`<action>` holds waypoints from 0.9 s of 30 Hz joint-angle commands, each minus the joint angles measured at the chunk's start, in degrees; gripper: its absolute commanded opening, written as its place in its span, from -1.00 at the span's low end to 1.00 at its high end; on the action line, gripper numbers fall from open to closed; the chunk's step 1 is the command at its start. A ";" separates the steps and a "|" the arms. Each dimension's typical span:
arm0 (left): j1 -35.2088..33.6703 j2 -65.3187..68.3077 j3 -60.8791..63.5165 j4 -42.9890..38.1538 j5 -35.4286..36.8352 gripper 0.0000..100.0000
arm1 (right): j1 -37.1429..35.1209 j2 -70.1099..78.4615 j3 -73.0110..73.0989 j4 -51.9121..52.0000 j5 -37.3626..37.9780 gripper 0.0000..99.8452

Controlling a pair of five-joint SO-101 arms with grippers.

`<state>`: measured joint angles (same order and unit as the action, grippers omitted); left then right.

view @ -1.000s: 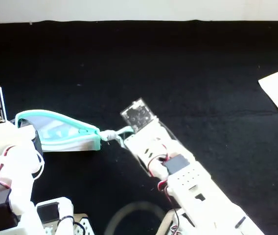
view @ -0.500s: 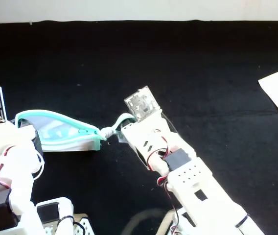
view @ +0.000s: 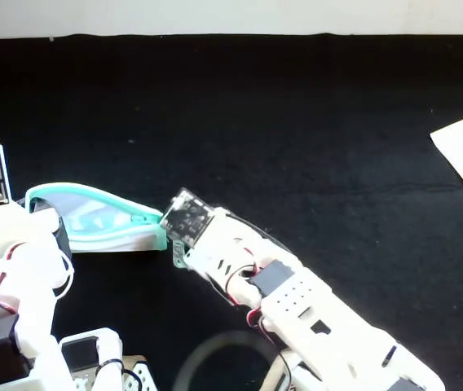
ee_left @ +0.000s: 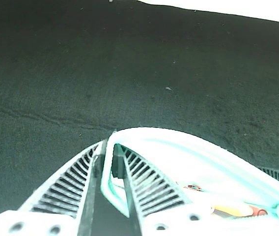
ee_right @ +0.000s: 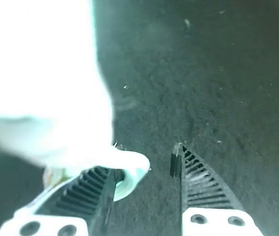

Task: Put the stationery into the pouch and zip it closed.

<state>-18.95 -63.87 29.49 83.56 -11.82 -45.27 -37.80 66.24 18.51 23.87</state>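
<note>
Right arm: your right arm (view: 297, 297) swings left over the surface (view: 297, 122), closing in on the pouch (view: 101, 221).
Wrist camera: its wrist camera (view: 187, 218) now touches the pouch's tip.

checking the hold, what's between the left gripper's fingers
The teal rim of the pouch: in the left wrist view it runs between the fingers of the left gripper, which is shut on it.
</note>
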 commanded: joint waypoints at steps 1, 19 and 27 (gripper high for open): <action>0.75 0.66 1.01 1.05 0.53 -0.99 | -1.19 0.13 -0.31 0.04 1.93 -0.67; 0.75 0.66 0.75 1.05 0.53 -0.99 | 5.23 3.56 -2.24 -10.86 1.49 -0.98; 1.01 0.66 0.75 1.05 0.53 -0.99 | 21.49 3.47 -15.16 -1.71 -7.21 -0.98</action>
<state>-18.95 -63.87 29.49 83.56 -11.82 -29.36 -34.29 58.07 13.41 21.32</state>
